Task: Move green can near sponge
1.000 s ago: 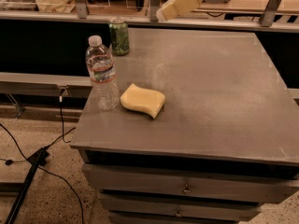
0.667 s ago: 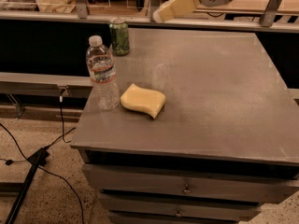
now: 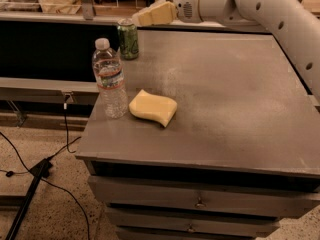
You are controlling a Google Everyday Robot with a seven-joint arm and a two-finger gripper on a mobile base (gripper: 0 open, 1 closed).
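Found a clear water bottle point(image 3: 109, 79) upright near the left edge of the grey table point(image 3: 230, 99). Spotted the green can point(image 3: 128, 39) behind it, upright at the table's far left corner, apart from the bottle and well apart from the sponge. Judged it light, stiff enough for a sideways grasp yet thin-walled and easily dented, smooth and somewhat slippery, apt to tip if nudged high. Reckoned the mid-body the best place to pinch, across the round sides and below the rim. Noted the sponge point(image 3: 153, 107) lying flat just right of the bottle, nearer the front, soft and no obstacle. Saw the gripper point(image 3: 154, 14) hovering just right of the can's top and a little above, not touching. Could not tell whether its fingers were apart or together. Traced the white arm point(image 3: 260, 9) away to the upper right.
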